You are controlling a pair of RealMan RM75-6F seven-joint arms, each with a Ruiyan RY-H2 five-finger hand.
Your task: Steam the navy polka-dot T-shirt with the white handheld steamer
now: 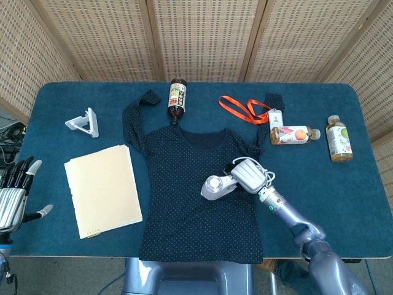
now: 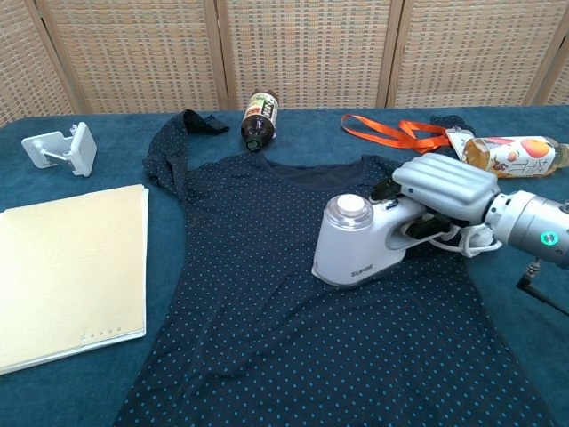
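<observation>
The navy polka-dot T-shirt lies flat in the middle of the blue table, neck toward the far side. My right hand grips the handle of the white handheld steamer, whose head rests on the shirt's right chest area. A thin white cord loops behind the hand. My left hand hangs off the table's left edge, fingers apart and holding nothing; the chest view does not show it.
A cream paper pad lies left of the shirt, a white phone stand beyond it. A dark bottle lies at the collar. An orange lanyard with badge and two drink bottles sit at the far right.
</observation>
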